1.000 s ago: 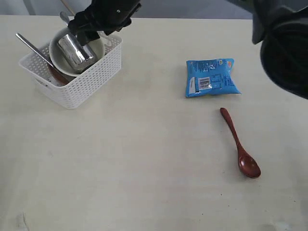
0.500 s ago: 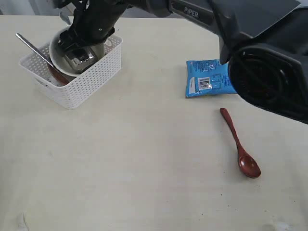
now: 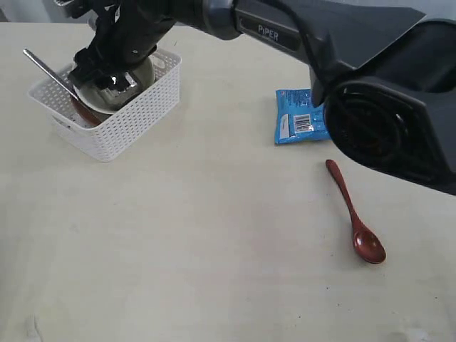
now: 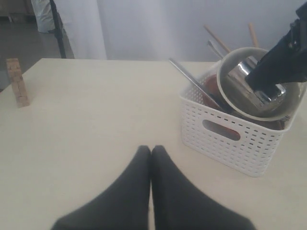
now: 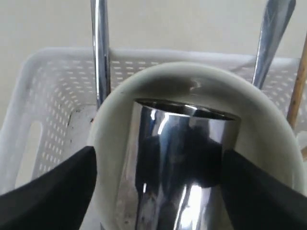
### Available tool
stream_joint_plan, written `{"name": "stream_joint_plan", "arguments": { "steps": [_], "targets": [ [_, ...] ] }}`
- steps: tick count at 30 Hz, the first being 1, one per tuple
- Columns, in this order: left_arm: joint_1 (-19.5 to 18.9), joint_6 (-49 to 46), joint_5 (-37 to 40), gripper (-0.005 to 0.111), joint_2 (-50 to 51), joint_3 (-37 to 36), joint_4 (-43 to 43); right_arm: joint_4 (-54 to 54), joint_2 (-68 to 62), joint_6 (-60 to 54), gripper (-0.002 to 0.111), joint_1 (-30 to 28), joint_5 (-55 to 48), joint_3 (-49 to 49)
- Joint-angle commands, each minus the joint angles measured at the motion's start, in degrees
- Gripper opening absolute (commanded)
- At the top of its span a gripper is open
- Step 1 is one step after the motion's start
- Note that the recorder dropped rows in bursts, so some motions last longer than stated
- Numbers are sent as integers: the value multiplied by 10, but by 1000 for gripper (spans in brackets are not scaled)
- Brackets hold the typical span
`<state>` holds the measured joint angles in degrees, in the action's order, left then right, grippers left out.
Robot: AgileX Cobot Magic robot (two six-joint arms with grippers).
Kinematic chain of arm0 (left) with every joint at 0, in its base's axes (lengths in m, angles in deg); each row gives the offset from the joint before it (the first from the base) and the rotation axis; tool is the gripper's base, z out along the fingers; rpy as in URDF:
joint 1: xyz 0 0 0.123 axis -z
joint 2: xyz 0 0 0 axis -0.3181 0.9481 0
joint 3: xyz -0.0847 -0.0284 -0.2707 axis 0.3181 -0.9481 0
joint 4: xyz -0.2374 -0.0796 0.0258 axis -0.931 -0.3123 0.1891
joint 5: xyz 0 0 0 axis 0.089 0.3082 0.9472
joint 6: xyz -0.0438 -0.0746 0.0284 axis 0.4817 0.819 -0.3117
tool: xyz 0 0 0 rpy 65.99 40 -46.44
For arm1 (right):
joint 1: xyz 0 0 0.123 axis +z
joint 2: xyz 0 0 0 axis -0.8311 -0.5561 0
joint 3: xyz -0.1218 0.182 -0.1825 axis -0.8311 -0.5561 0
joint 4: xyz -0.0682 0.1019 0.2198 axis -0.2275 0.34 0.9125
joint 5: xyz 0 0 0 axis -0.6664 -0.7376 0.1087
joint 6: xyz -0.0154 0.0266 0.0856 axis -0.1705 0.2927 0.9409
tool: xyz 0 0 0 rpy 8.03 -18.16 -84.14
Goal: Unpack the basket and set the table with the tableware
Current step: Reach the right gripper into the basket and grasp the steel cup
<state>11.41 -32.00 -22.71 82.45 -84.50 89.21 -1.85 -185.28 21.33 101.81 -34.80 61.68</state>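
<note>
two arms up, but the right gripper (image 5: 160,191) is the one on the job. it reaches across into the basket (image 3: 121,121) at the table's (image 3: 214,249) left end, fingers (image 5: 62,187) spread wide, one each side of the steel cup (image 5: 182,153). cup lies tilted in the bowl (image 5: 192,79), long axis approx along my approach, not gripped yet. steel handles (image 5: 99,48) and a chopstick (image 5: 300,81) stand close behind, and the bowl rim crowds both fingers. left gripper (image 4: 151,158) is pressed together, empty, well away from the basket. spoon (image 3: 354,214) and snack pkt (image 3: 303,117) lie well apart.
</note>
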Motion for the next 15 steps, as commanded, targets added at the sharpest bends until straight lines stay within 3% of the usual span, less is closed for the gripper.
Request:
{"name": "stream_joint_plan", "arguments": {
  "steps": [1, 15],
  "targets": [
    [1, 1, -3, 0, -3, -1, 3, -6, -11, 6, 68, -1, 7, 3],
    [1, 1, -3, 0, -3, -1, 3, -5, -23, 13, 68, -1, 24, 3]
  ]
}}
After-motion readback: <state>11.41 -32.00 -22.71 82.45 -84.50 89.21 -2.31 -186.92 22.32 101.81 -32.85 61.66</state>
